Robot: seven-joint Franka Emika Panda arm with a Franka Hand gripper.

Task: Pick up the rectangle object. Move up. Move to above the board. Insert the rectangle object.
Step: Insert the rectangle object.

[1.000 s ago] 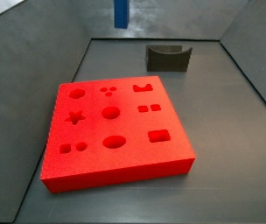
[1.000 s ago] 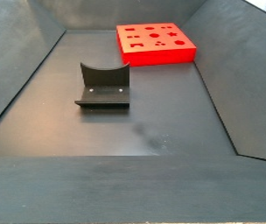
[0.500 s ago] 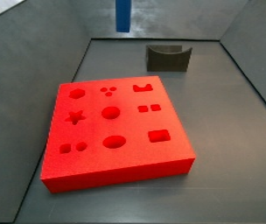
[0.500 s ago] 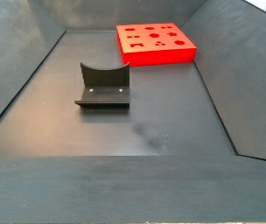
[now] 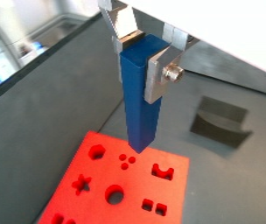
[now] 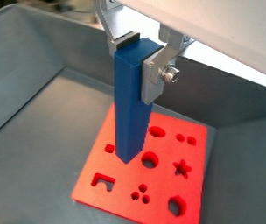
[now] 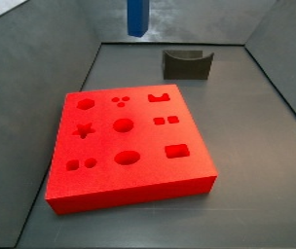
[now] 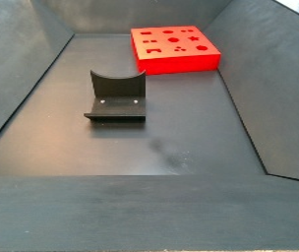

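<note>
In both wrist views my gripper point(image 5: 143, 59) point(image 6: 139, 54) is shut on the top of the rectangle object point(image 5: 142, 101) point(image 6: 129, 109), a slim blue bar hanging upright. The board point(image 5: 115, 185) point(image 6: 147, 173), a thick red slab with shaped holes, lies on the floor well below the bar's lower end. In a side view only the bar's lower part point(image 7: 136, 17) shows at the top edge, high over the far end of the bin and beyond the board point(image 7: 131, 146); the gripper is out of frame there. Another side view shows the board point(image 8: 176, 49) but neither bar nor gripper.
The dark fixture point(image 7: 187, 63) point(image 8: 115, 96) point(image 5: 222, 121) with a curved notch stands on the floor apart from the board. Sloping grey walls point(image 7: 34, 58) enclose the bin on all sides.
In the side view the blue bar's lower end reaches slightly lower than one second ago. Board and fixture have not moved.
</note>
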